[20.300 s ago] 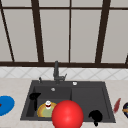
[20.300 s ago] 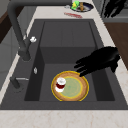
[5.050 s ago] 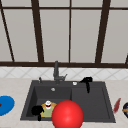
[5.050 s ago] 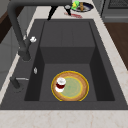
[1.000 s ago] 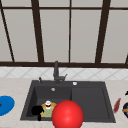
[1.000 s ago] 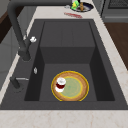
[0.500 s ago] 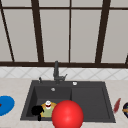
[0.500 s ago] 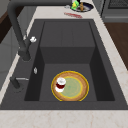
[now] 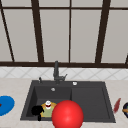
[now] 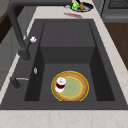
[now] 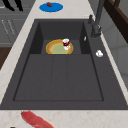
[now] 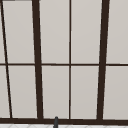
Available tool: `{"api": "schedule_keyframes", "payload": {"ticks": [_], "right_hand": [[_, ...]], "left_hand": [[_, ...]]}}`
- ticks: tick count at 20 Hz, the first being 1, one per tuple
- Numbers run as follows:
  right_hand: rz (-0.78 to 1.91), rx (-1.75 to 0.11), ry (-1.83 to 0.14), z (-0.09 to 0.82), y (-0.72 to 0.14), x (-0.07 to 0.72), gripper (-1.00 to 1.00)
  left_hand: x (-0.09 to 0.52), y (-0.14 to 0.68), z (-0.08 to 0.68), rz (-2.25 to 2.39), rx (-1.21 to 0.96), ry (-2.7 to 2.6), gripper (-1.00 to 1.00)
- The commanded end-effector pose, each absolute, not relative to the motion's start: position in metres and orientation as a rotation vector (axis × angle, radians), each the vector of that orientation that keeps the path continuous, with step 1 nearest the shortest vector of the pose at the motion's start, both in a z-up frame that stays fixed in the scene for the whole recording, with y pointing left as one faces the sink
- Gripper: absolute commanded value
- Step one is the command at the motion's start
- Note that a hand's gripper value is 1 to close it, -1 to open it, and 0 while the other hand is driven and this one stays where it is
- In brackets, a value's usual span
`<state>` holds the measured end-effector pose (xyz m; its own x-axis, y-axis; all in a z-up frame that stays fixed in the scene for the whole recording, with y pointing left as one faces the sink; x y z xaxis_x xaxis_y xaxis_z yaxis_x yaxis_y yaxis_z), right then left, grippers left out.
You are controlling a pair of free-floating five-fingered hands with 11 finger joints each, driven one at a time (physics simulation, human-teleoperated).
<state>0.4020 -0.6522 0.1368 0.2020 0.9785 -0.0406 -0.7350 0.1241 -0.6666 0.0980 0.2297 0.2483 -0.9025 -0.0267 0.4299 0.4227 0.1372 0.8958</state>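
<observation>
**Left hand hanging at the sink's front left corner, close to the plate**

My left hand (image 9: 37,110) hovers at the front left corner of the dark sink (image 9: 87,100), out over its front edge and holding nothing. I cannot tell whether it is spread or closed; it reads as a dark lump from the front.

The nearest thing is the yellow-rimmed plate (image 10: 75,87), lying flat on the floor of the deep left basin. A small white cup (image 10: 60,83) with something dark red in it stands on the plate's faucet-side edge. A red ball (image 9: 67,115) sits large just right of my hand in the front view and covers part of the plate there.

What worries me is that cup. It stands near the rim rather than at the centre, so I judge that a tilt or knock to the plate could tip it and spill the red stuff. The basin walls also leave little room at the sides.

The blue plate (image 9: 5,105) lies on the surface to my left, well apart.
</observation>
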Motion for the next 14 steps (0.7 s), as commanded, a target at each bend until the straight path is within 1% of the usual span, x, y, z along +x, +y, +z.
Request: {"api": "schedule_keyframes", "payload": {"ticks": [1, 3, 9, 14], "right_hand": [[1.272, -0.690, -0.512, 0.129, -0.657, 0.380, -1.00], [1.260, -0.671, -0.519, 0.139, -0.659, 0.376, -1.00], [1.199, -0.751, -0.612, 0.158, -0.661, 0.358, -1.00], [1.205, -0.719, -0.578, 0.163, -0.659, 0.337, -1.00]], "left_hand": [[0.098, 0.230, 0.248, -1.822, -0.382, -2.079, 0.00], [0.098, 0.230, 0.248, -1.822, -0.382, -2.079, 0.00], [0.098, 0.230, 0.248, -1.822, -0.382, -2.079, 0.00], [0.098, 0.230, 0.248, -1.822, -0.382, -2.079, 0.00]]}}
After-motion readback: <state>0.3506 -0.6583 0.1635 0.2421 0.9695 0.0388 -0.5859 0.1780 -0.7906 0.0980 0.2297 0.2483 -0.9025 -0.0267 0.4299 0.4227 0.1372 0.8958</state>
